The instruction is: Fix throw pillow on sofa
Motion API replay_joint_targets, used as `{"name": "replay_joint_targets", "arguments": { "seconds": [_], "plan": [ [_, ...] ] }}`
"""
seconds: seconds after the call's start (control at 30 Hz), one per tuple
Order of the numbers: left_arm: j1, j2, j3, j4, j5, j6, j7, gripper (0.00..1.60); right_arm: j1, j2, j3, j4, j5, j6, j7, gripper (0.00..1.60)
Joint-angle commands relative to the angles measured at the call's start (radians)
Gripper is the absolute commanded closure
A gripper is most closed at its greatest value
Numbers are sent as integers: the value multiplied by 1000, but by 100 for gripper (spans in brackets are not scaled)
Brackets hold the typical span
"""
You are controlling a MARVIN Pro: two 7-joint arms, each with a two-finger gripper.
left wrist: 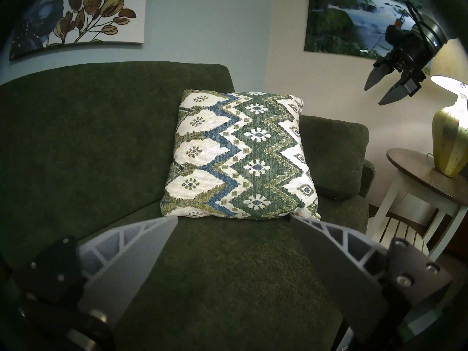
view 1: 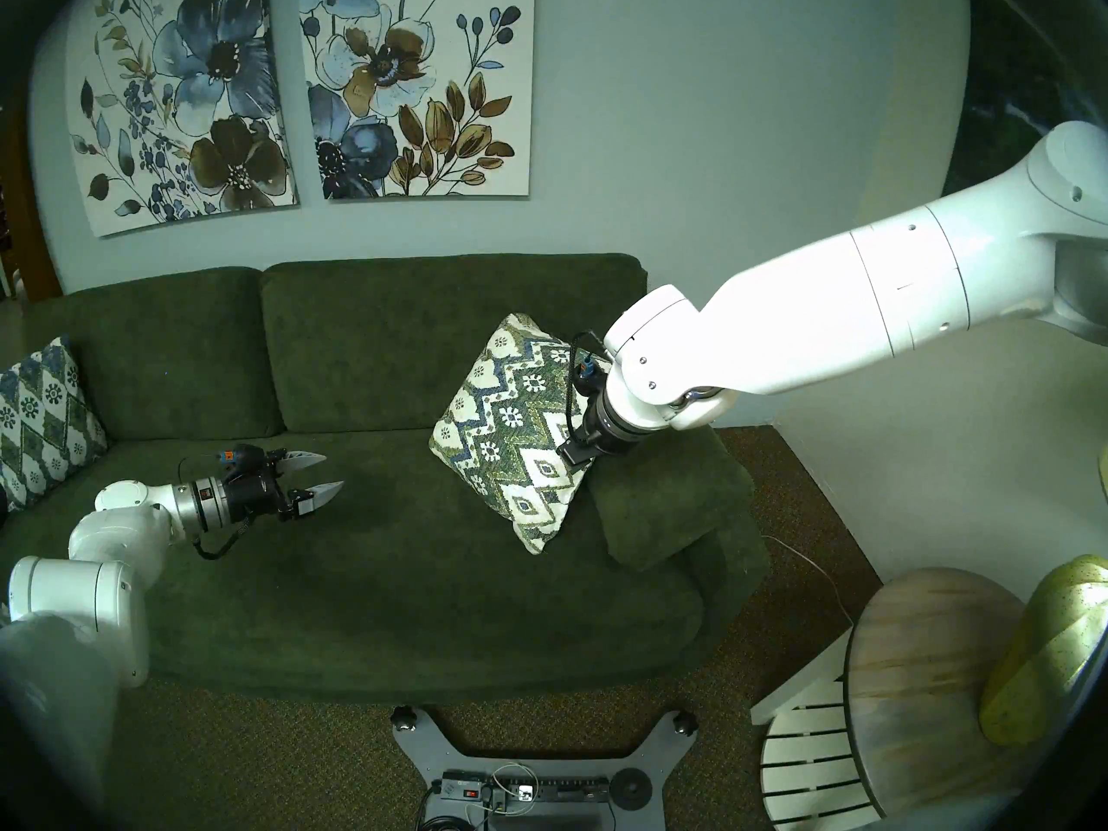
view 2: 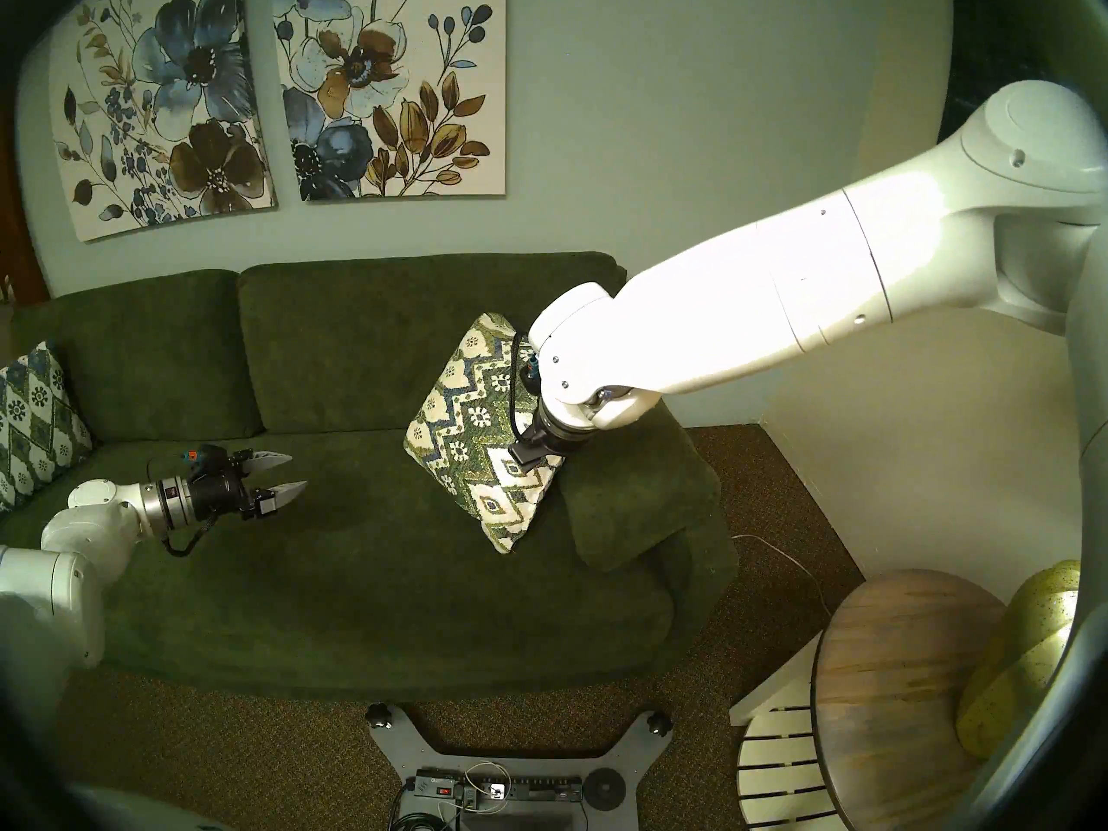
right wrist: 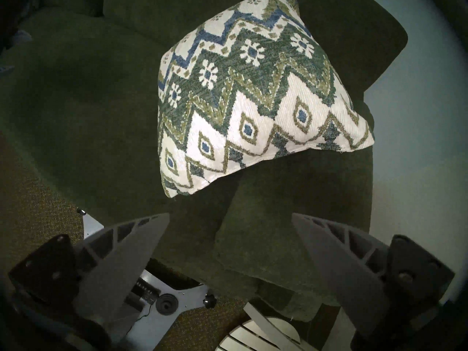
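The throw pillow (view 1: 509, 434) (view 2: 473, 428) (left wrist: 240, 155) (right wrist: 253, 89), cream with green-and-blue zigzags, stands tilted at the right end of the dark green sofa (view 1: 360, 362) (left wrist: 76, 140). It leans against the back cushion and the right armrest. My left gripper (view 1: 333, 470) (view 2: 298, 470) (left wrist: 234, 217) hovers open and empty over the seat left of the middle. It points at the pillow from well apart. My right gripper (left wrist: 374, 96) (right wrist: 230, 213) hangs open and empty in the air above the armrest and the pillow's right edge. In the head views its fingers are hidden under the wrist.
A bluer diamond-lattice pillow (view 1: 42, 416) leans at the sofa's left end. The plush armrest (view 1: 665, 494) is beside the throw pillow. A round side table (view 1: 935, 680) with a yellow-green lamp (view 1: 1043, 644) stands right of the sofa. My base (view 1: 539, 770) faces the sofa front.
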Motion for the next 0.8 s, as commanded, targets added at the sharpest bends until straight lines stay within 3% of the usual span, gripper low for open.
{"name": "replay_joint_targets", "arguments": {
  "seconds": [0.0,0.23,0.43,0.6,0.7,0.77],
  "plan": [
    [-13,0,-2,-4,-5,5,-16,0,29,101,-45,-69,0,-102,-84,0],
    [-14,0,-2,-4,-6,9,-22,0,27,149,-116,-107,-9,-190,-158,0],
    [-16,0,-2,-4,-8,17,-32,0,40,188,-160,-166,-34,-318,-237,0],
    [-17,1,-3,-4,-9,25,-41,0,49,214,-177,-210,-64,-381,-296,0],
    [-18,1,-4,-4,-10,30,-41,0,53,225,-190,-240,-88,-460,-335,0],
    [-19,2,-4,-4,-10,31,-41,0,55,230,-191,-247,-96,-460,-347,0]
  ]
}}
